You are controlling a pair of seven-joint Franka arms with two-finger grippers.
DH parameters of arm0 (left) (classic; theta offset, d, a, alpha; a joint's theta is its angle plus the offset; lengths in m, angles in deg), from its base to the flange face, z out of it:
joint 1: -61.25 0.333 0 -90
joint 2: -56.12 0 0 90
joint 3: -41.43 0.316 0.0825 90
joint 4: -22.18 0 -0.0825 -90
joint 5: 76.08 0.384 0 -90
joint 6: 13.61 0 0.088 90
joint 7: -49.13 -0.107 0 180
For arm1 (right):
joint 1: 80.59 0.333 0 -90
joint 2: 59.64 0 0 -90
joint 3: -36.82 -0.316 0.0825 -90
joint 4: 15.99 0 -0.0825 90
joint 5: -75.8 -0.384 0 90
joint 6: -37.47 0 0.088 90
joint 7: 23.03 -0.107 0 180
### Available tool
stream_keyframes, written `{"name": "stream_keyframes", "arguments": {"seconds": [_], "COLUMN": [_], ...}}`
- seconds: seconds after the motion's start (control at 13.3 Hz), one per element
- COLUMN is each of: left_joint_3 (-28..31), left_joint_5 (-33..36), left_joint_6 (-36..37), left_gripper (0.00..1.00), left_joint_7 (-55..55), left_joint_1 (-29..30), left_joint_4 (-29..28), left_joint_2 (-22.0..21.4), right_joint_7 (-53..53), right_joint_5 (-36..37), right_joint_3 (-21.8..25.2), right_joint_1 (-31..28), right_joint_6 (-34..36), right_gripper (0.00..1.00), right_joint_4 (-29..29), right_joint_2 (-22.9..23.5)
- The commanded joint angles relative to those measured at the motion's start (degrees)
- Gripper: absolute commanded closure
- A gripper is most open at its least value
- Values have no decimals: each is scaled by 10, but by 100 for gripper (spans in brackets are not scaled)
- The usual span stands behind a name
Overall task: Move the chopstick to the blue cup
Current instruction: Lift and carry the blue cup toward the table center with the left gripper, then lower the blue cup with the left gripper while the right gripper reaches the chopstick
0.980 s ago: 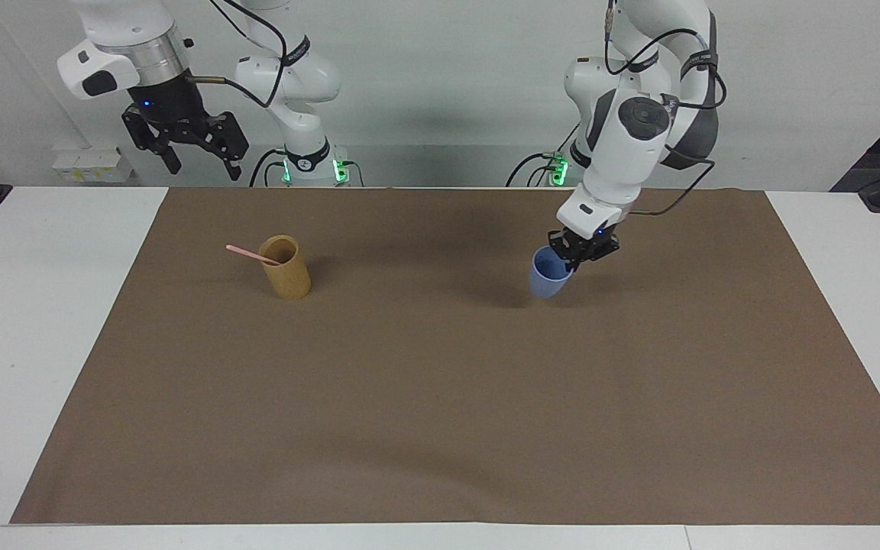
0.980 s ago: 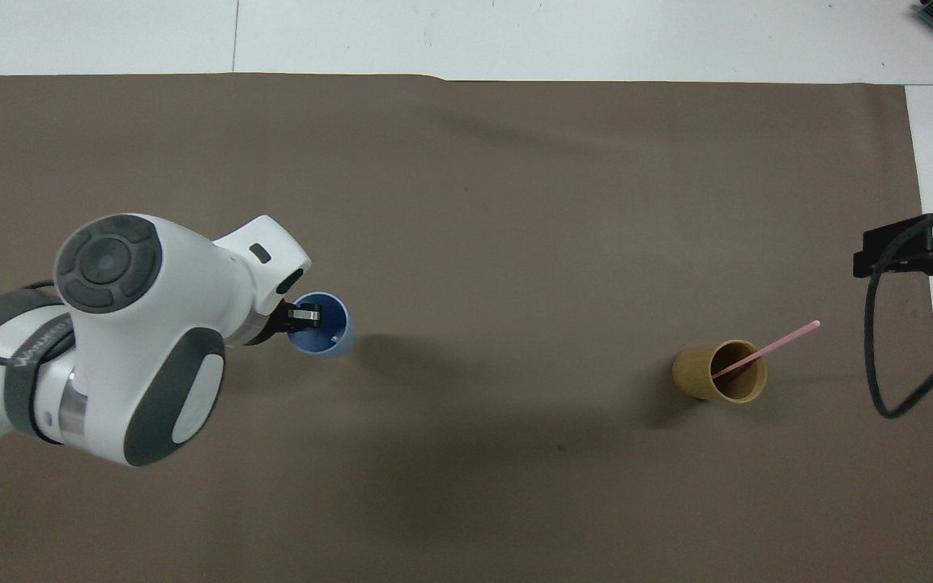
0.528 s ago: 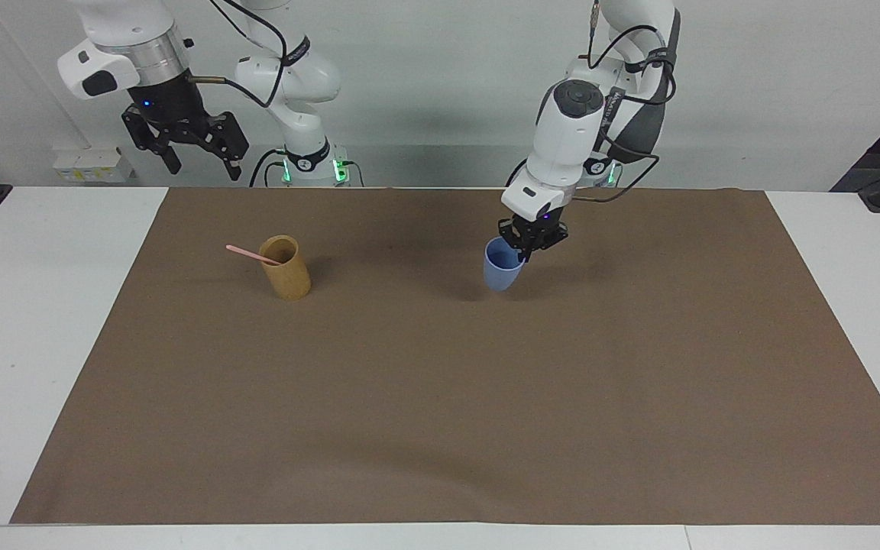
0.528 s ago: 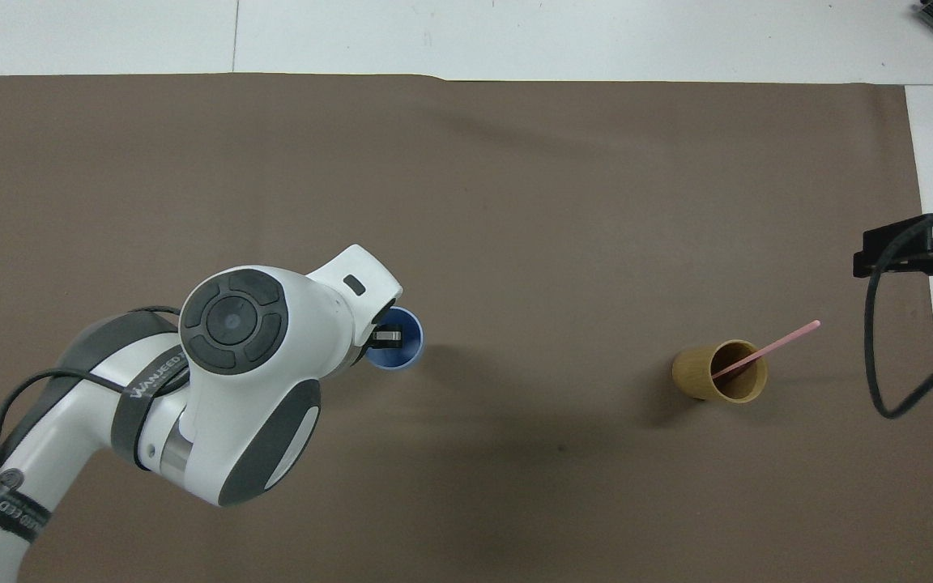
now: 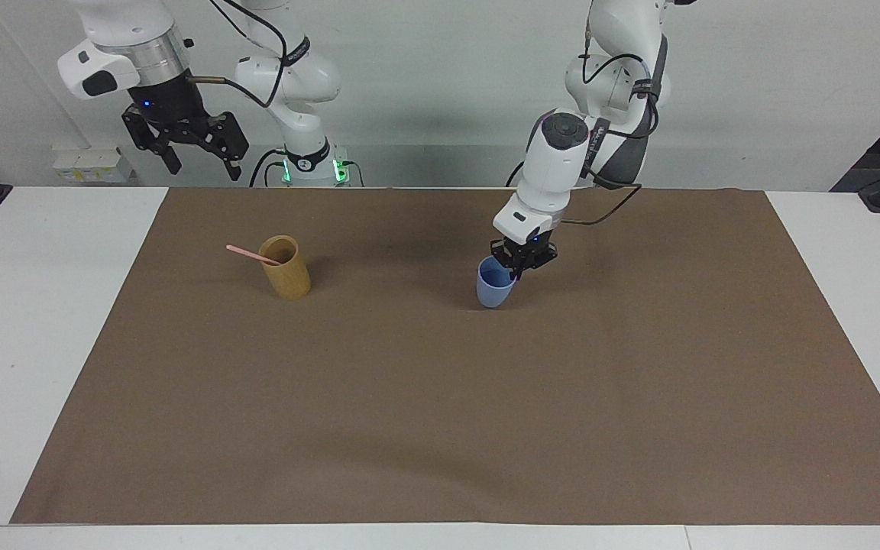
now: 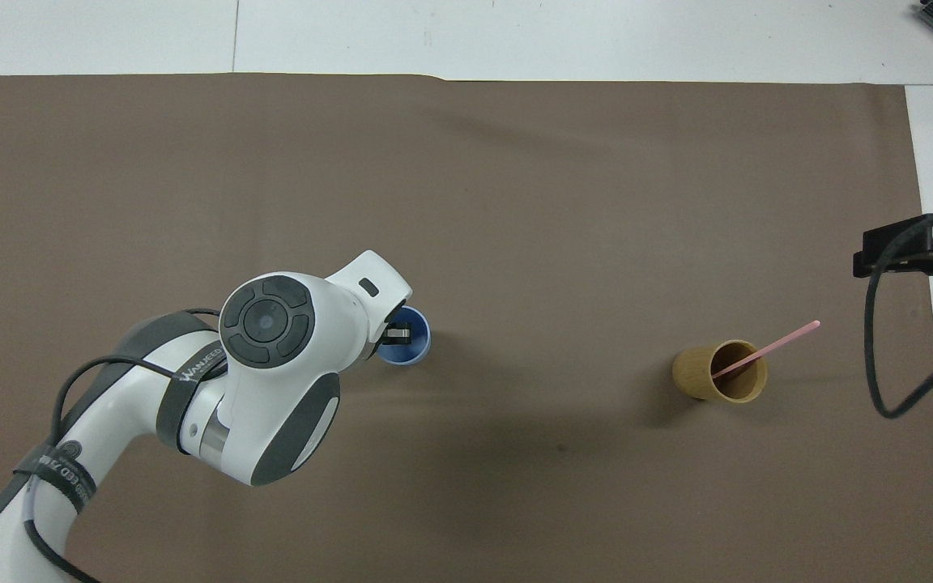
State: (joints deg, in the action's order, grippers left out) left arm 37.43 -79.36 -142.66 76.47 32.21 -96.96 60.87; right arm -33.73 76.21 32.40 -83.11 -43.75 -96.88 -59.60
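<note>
Item 1, right gripper point(image 5: 194, 155): raised off the table near the right arm's base, over the table edge at that arm's end; fingers spread wide, holding nothing; this arm waits

Item 2, chopstick point(image 5: 250, 254): pale pink, standing slanted in the tan cup point(image 5: 286, 269), lower end inside, upper end leaning out over the rim toward the right arm's end of the table; not yet transferred

Item 3, left gripper point(image 5: 516, 269): at the rim of the blue cup point(image 5: 493, 286), fingertips pinched shut on the cup wall, one finger inside the mouth; the cup sits at mid-table, well apart from the tan cup, toward the left arm's end, and about as near to the robots as the tan cup

Item 4, brown mat point(image 5: 440, 412): covers the table under both cups

Risks, as judged: a one-wall pinch may tilt or tip the light cup on release; a cup left well apart lengthens the chopstick's carry; pulling the slanted stick may topple the tan cup
</note>
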Motion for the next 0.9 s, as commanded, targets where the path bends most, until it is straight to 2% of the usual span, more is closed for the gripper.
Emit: {"name": "stream_keyframes", "arguments": {"seconds": [0.0, 0.15, 0.23, 0.3, 0.38, 0.45, 0.75, 0.83], "left_joint_3": [10, 10, 10, 9, 10, 9, 10, 11], "left_joint_5": [-1, -1, -1, -1, -1, -1, -1, 0], "left_joint_6": [-12, -11, -9, -9, -8, -8, -7, -7], "left_gripper": [100, 100, 93, 77, 68, 63, 28, 1], "left_joint_7": [3, 1, -1, -1, -1, 2, 1, -1], "left_joint_1": [-15, -15, -15, -15, -15, -15, -14, -15], "left_joint_4": [-8, -7, -7, -7, -7, -7, 0, 0], "left_joint_2": [-6, -5, -5, -5, -5, -5, -3, -3], "right_joint_7": [21, 22, 28, 30, 31, 38, 64, 64], "right_joint_5": [-14, -14, -14, -15, -20, -29, -43, -55], "right_joint_3": [-1, 0, 1, 3, 3, 3, 3, 3], "right_joint_1": [-6, -6, -6, -12, -19, -26, -44, -45], "right_joint_6": [-15, -52, -72, -90, -103, -118, -167, -184], "right_gripper": [0, 0, 0, 0, 0, 0, 0, 0], "right_joint_4": [-17, -53, -72, -86, -100, -117, -163, -183], "right_joint_2": [-7, -15, -20, -20, -20, -19, -8, -2]}}
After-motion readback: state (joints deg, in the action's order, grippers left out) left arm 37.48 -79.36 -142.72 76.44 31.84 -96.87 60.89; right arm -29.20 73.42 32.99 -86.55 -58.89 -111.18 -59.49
